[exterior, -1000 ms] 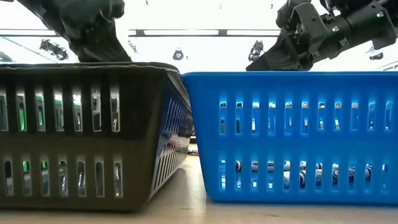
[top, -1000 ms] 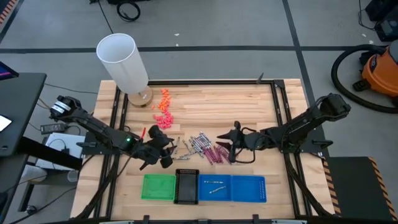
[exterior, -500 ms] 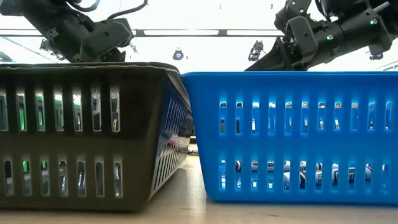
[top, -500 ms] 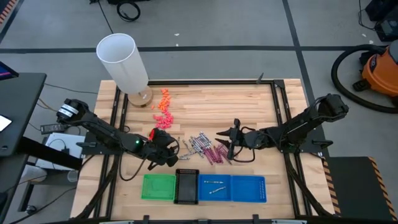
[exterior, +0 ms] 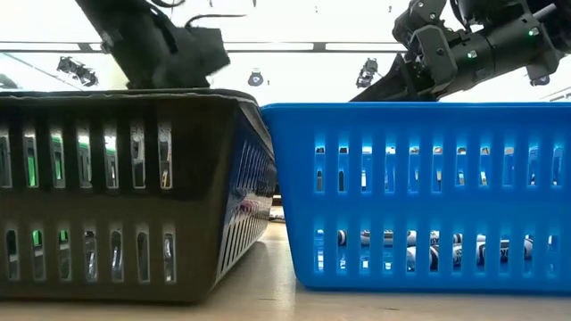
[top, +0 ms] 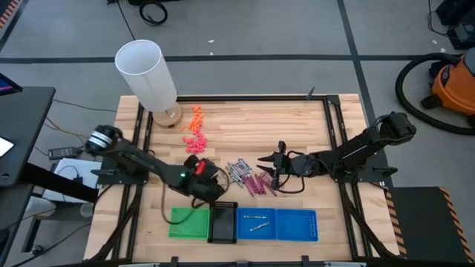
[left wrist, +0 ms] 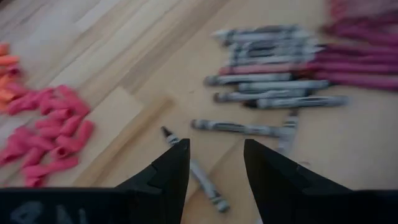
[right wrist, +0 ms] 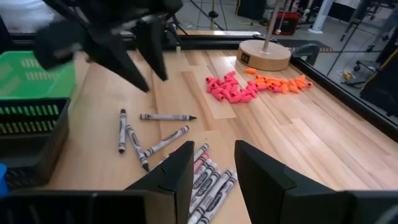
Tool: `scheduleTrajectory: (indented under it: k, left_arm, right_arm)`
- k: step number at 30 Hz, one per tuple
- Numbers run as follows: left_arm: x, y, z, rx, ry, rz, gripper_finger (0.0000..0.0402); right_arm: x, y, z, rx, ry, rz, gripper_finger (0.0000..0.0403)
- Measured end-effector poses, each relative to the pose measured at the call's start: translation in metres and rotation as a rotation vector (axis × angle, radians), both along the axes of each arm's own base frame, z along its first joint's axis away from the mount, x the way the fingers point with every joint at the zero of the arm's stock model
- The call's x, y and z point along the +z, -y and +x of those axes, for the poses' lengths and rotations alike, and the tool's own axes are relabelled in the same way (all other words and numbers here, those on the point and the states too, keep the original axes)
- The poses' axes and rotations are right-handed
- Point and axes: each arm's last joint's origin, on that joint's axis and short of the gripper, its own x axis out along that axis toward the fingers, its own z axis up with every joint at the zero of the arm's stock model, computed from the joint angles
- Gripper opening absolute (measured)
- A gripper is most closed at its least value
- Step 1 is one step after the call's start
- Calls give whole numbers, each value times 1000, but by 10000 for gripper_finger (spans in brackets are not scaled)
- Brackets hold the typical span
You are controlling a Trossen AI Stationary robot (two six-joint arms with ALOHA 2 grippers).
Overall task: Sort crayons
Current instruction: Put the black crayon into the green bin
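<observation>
The crayons (top: 246,176) lie in a loose pile on the wooden table, grey ones (left wrist: 273,81) beside magenta ones (left wrist: 357,65). A few grey crayons (right wrist: 140,134) lie apart from the pile, on its left side. My left gripper (top: 211,185) hovers open over these, and one grey crayon (left wrist: 205,180) shows between its fingers, untouched. It also shows in the right wrist view (right wrist: 149,68). My right gripper (top: 271,169) is open and empty just above the right end of the pile (right wrist: 208,180).
Four trays stand along the near edge: green (top: 189,222), black (top: 221,221), and two blue (top: 276,225), one holding two grey crayons (top: 256,221). Pink lumps (top: 194,144) and orange lumps (top: 195,119) lie behind the pile. A white lamp (top: 148,74) stands at the far left.
My left gripper has moved lower, staying over the loose grey crayons, close to the black tray. My right gripper has stayed over the right end of the pile. The crayons have not moved.
</observation>
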Motion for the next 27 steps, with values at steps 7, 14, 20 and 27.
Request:
scheduleTrajectory:
  k: [7,14,20,27]
  left_arm:
    - [-19,-7,19,75,-141,-54,162]
    - [-26,-23,21,181,-160,-177,162]
    - [-30,-28,23,227,-167,-232,162]
    - [-39,-32,21,264,-184,-257,162]
  right_arm:
    - [0,-1,0,10,-1,2,127]
    - [1,-3,0,59,3,16,127]
    - [2,-7,0,90,12,16,127]
    - [3,-9,0,103,22,9,127]
